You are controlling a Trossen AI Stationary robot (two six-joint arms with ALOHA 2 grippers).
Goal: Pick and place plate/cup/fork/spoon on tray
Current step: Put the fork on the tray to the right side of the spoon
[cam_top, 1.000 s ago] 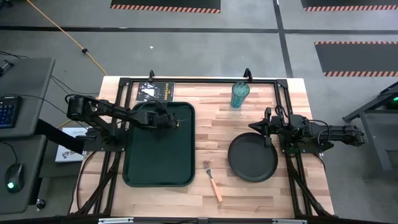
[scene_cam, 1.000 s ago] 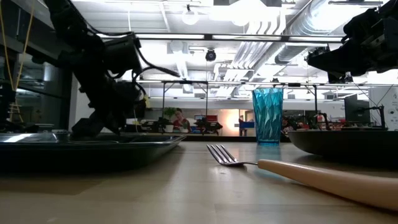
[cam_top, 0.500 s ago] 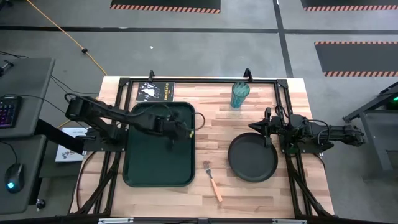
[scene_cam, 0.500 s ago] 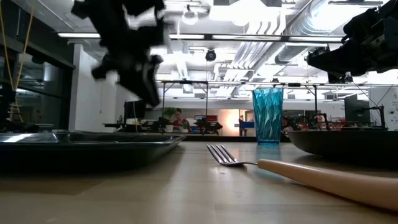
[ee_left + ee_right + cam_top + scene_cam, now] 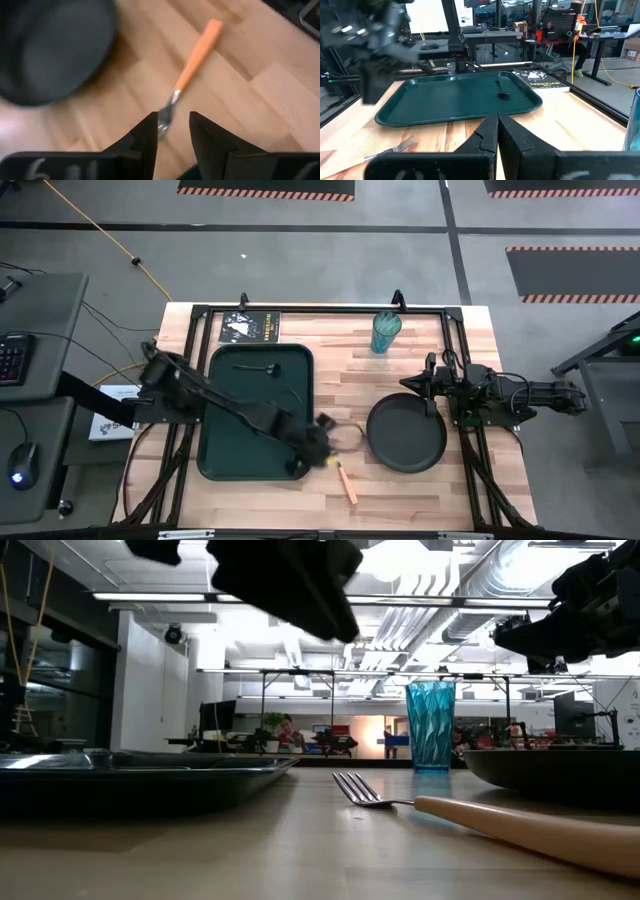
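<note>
The fork [image 5: 192, 65] lies flat on the table near the plate, its tan handle [image 5: 347, 483] toward the near edge. My left gripper [image 5: 328, 444] hangs open above the fork's metal head [image 5: 165, 112], touching nothing. The dark spoon [image 5: 258, 367] lies on the far part of the green tray [image 5: 225, 450]. The black plate [image 5: 406, 432] and the teal cup [image 5: 386, 332] stand on the table right of the tray. My right gripper [image 5: 420, 385] waits shut above the plate's far rim.
A black booklet [image 5: 250, 326] lies at the table's far left, behind the tray. A dark metal frame [image 5: 455, 340] runs along the table's edges. Bare wood lies between the tray and the plate, where the fork [image 5: 480, 820] is.
My left gripper has swung from over the tray's far right part toward the table's near edge and right, rising, and now hangs over the fork's head. The spoon now shows lying on the tray's far part.
</note>
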